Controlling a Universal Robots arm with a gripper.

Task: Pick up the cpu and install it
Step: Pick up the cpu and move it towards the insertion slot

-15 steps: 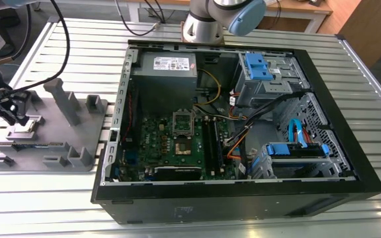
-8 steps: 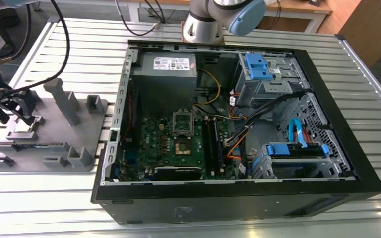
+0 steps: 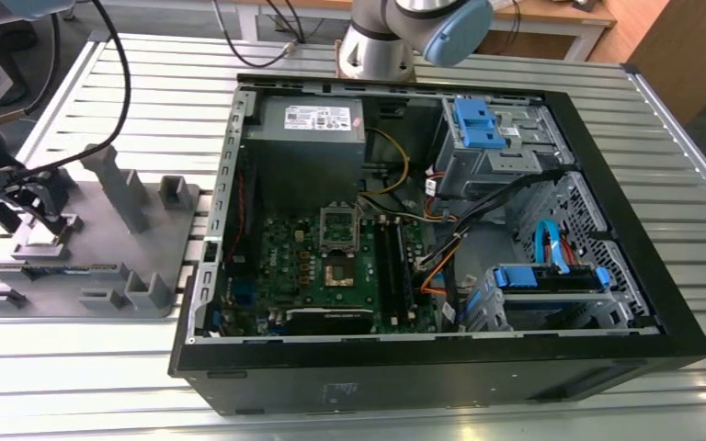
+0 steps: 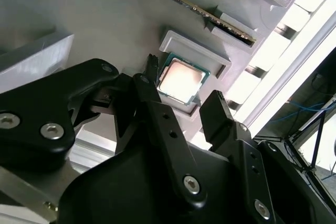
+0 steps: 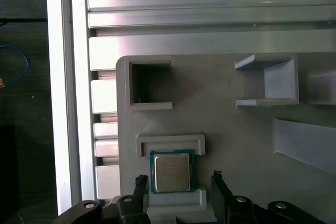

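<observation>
Found the cpu (image 5: 171, 172) lying flat in its pocket on the grey fixture tray (image 5: 236, 124). Saw the gripper (image 4: 182, 85) spread just above that tray, a finger on either side of the chip, pinching nothing. Judged pickup not yet done, with seating in the motherboard socket (image 3: 338, 270), well apart from the tray, also left.

I see an open computer case (image 3: 427, 372) on the slatted table (image 3: 71, 367), with a grey tray (image 3: 163, 243) at the exterior view's left.
</observation>
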